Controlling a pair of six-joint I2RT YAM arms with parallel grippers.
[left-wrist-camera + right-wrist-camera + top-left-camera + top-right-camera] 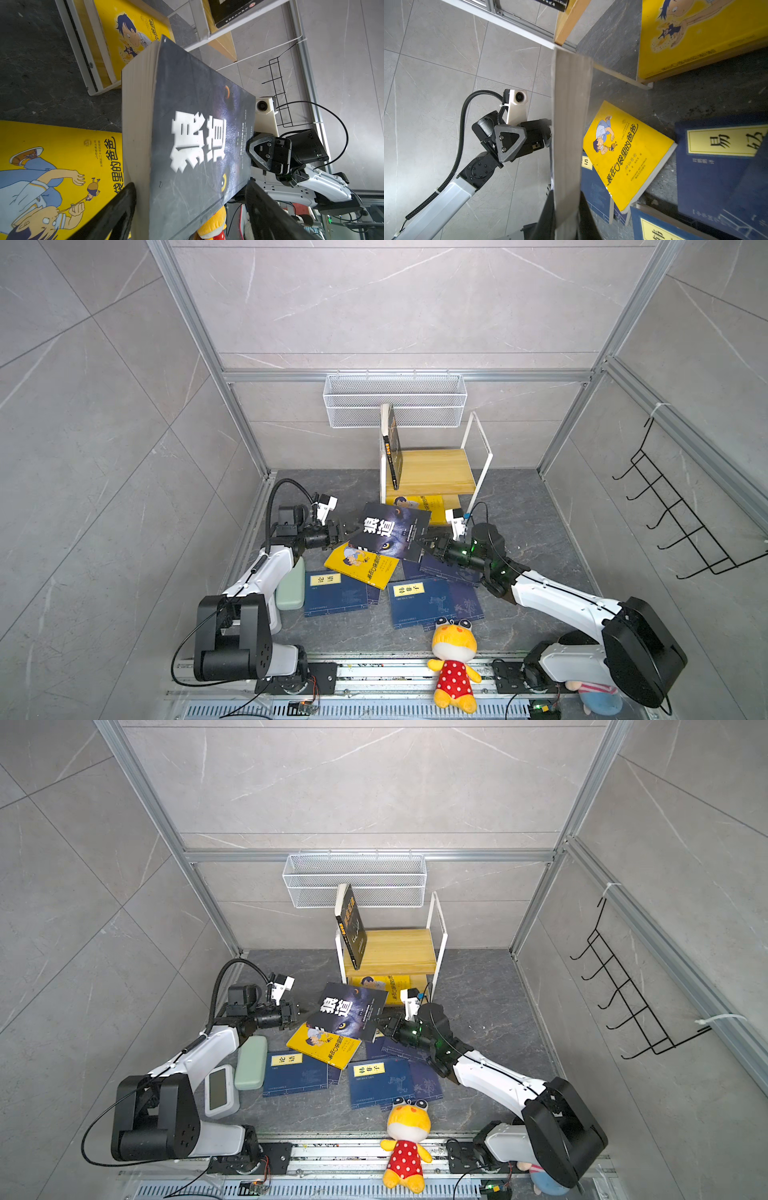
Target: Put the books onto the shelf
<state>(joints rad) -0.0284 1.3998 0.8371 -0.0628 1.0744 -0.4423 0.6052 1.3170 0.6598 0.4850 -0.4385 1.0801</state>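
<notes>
Wolf book (390,531) pinched by right end effector (424,546), left end effector (348,533) opposite

Bright, even light; shadows faint. Both top views bow at the edges. In the wrist views the near jaws blur, and the wolf book (193,99) shows sheen.

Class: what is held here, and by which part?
The wolf book, pinched at one edge by the right gripper; the left gripper, fingers open, straddles the opposite edge.
</notes>
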